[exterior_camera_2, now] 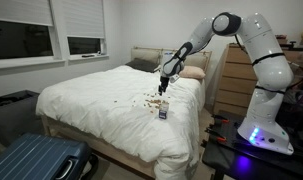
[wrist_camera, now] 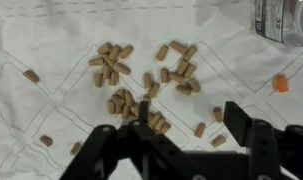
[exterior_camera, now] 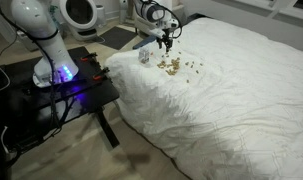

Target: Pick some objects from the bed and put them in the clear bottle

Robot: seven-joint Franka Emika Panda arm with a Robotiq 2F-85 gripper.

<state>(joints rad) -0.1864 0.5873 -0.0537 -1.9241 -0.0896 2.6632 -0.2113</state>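
Many tiny tan-brown pellets [wrist_camera: 141,75] lie in a loose cluster on the white duvet of the bed [wrist_camera: 51,120]. They show in both exterior views [exterior_camera: 174,66] [exterior_camera_2: 149,100]. My gripper [wrist_camera: 191,122] is open and empty, hovering well above the cluster. It shows in both exterior views [exterior_camera: 166,45] [exterior_camera_2: 163,92]. The clear bottle [wrist_camera: 281,20] stands upright on the bed [exterior_camera: 241,100] [exterior_camera_2: 91,100], beside the pellets near the bed's edge, in both exterior views [exterior_camera: 144,57] [exterior_camera_2: 163,113].
One small orange bit [wrist_camera: 280,83] lies apart near the bottle. The arm's base sits on a black table [exterior_camera: 71,85] beside the bed. A blue suitcase [exterior_camera_2: 41,160] stands on the floor. Pillows [exterior_camera_2: 191,72] and a dresser [exterior_camera_2: 231,80] are at the headboard end.
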